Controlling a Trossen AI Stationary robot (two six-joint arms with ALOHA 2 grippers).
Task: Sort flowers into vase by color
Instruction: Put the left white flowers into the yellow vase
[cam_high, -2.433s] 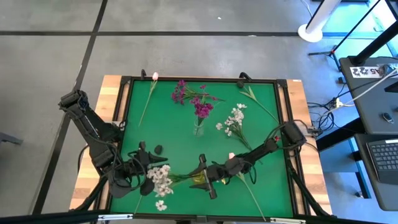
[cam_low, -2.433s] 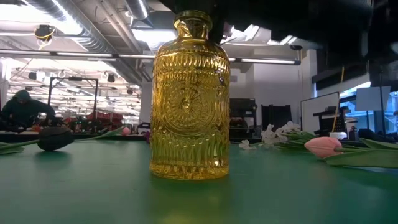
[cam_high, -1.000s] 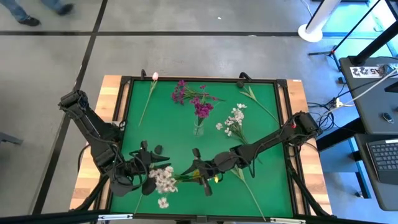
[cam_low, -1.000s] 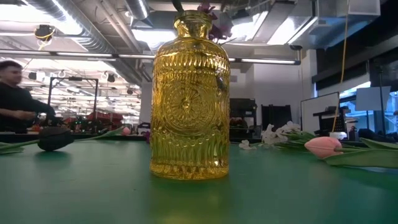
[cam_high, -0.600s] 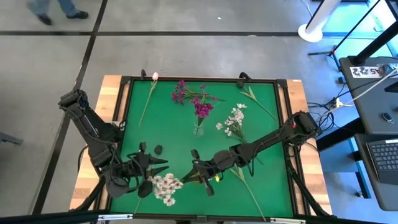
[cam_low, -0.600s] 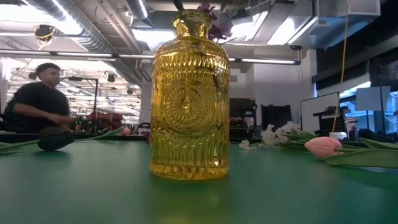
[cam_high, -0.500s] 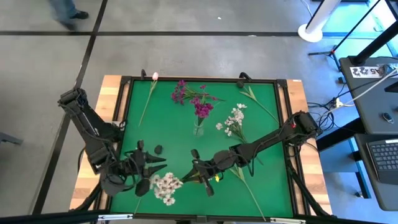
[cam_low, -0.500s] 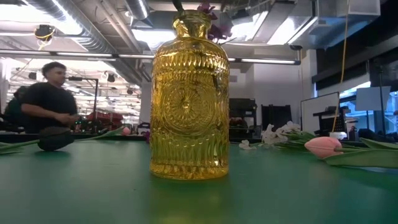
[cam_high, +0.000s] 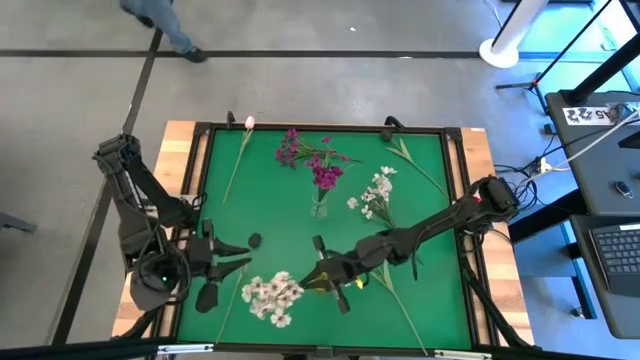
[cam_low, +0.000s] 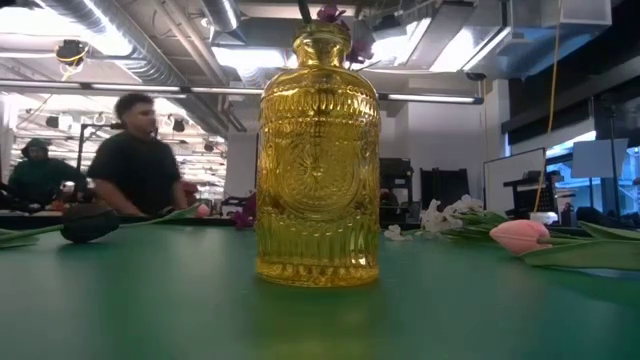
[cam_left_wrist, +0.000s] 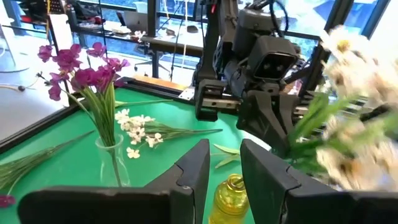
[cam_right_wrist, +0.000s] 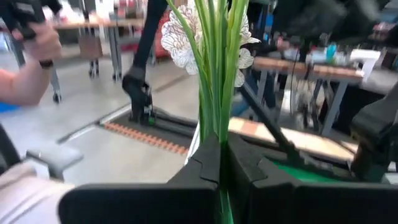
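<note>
White spray, near the table's front edge, has its green stems pinched in the closed right gripper. Left gripper stands part-open, empty, beside it. Lift stems clear, carry upright; yellow vase probably sits directly below, so lower slowly.

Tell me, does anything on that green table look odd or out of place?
Mostly no. The purple flowers stand in a clear vase, but loose stems still lie around. The right gripper holds the white spray upright above the yellow vase.
</note>
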